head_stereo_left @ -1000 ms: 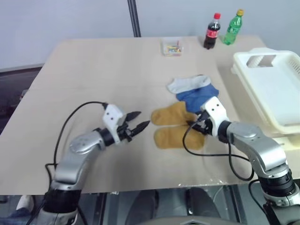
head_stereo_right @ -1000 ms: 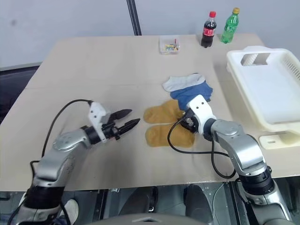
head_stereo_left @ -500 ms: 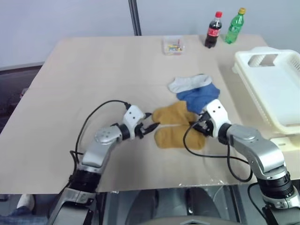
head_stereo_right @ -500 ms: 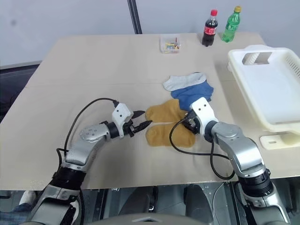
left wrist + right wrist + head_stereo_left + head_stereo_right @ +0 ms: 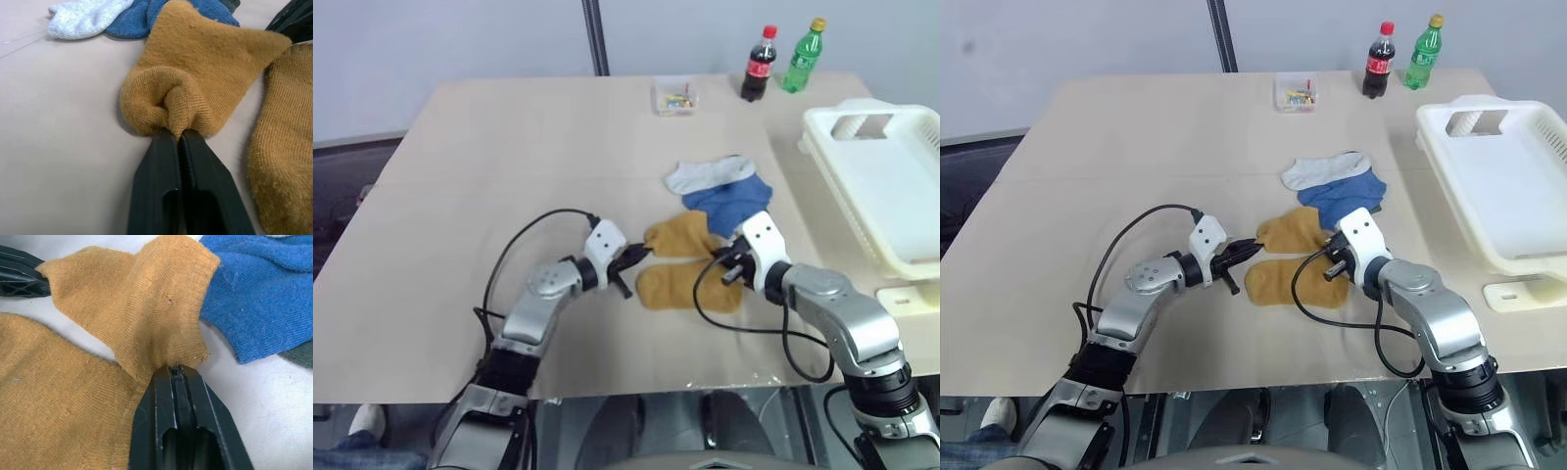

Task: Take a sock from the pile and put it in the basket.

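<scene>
The pile (image 5: 715, 196) lies mid-table: a grey-white sock (image 5: 695, 176), a blue sock (image 5: 732, 201) and two mustard socks. The farther mustard sock (image 5: 680, 235) is pinched at both ends. My left gripper (image 5: 641, 255) is shut on its bunched left end (image 5: 168, 105). On the sock's right corner (image 5: 161, 333) my right gripper (image 5: 724, 258) is shut. The nearer mustard sock (image 5: 680, 286) lies flat between the two grippers. At the table's right edge stands the white basket (image 5: 822, 132), nothing showing in it.
A small clear box (image 5: 673, 98), a cola bottle (image 5: 757, 65) and a green bottle (image 5: 801, 57) stand along the far edge. A black pole (image 5: 595, 39) rises behind the table. A flat white piece (image 5: 911, 296) lies in front of the basket.
My left gripper moved right to the farther mustard sock and shut on its left end. My right gripper shut on the same sock's right corner, and the sock bunched up.
</scene>
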### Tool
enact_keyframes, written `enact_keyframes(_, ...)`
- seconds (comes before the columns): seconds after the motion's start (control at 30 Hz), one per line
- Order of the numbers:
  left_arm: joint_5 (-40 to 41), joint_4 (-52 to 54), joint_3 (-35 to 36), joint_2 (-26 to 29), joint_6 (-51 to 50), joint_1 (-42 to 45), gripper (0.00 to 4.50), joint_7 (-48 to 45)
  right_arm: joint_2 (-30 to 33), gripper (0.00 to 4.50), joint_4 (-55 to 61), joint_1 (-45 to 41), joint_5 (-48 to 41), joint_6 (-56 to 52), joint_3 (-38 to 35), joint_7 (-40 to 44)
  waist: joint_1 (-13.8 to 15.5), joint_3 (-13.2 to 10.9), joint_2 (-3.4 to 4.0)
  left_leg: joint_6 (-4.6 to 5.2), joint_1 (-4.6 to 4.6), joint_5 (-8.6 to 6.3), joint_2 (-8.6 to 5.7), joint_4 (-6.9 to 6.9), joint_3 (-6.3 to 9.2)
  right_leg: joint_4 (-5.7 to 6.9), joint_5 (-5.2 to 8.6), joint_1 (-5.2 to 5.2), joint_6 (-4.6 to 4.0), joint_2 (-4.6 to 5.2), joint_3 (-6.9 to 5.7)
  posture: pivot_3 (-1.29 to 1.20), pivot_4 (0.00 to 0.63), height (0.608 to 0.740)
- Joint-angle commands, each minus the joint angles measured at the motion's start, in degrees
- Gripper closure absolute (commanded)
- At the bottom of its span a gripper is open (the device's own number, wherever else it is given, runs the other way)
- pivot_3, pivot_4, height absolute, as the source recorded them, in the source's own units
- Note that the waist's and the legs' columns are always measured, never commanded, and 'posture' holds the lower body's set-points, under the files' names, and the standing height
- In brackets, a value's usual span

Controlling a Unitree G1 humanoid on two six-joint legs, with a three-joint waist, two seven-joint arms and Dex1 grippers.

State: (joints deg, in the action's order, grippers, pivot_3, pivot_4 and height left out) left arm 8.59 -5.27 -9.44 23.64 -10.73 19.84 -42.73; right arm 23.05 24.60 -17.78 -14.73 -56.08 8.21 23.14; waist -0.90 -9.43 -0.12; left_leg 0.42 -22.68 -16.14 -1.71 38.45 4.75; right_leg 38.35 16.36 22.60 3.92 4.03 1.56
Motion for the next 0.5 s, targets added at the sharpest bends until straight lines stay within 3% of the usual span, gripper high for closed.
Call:
enact_keyframes(0.03, -0.73, 0.49, 0.24, 0.74, -0.08, -1.47, 4.50, -0.09, 0.09, 4.47, 0.99, 0.10, -0.11, 1.12, -1.10, -0.21, -0.02, 0.00, 0.00, 0.00, 0.00, 0.00, 0.00, 0.00, 0.00, 0.00, 0.00, 0.00, 0.00, 0.00, 0.00, 0.00, 0.150, 0.740)
enact_keyframes(0.27, 6.31, 8.61, 6.09, 0.34, 0.96, -3.28, 4.50, -0.64, 0.83, 4.47, 4.53, 0.02, -1.72, -0.67, -3.58, 0.09, -0.23, 0.00, 0.00, -0.01, 0.01, 0.00, 0.03, 0.00, -0.03, 0.05, 0.00, 0.07, 0.00, 0.00, 0.04, 0.00, 0.150, 0.740)
enact_keyframes(0.5, 15.17, 22.63, 10.29, 3.10, -6.86, -8.87, 4.50, -1.91, 1.26, 4.47, 12.45, -0.81, -7.90, -8.34, -9.26, 0.66, -0.06, 0.00, 0.00, -0.01, -0.07, 0.00, 0.15, 0.00, -0.03, 0.05, 0.00, 0.11, 0.00, 0.02, 0.06, 0.00, 0.150, 0.740)
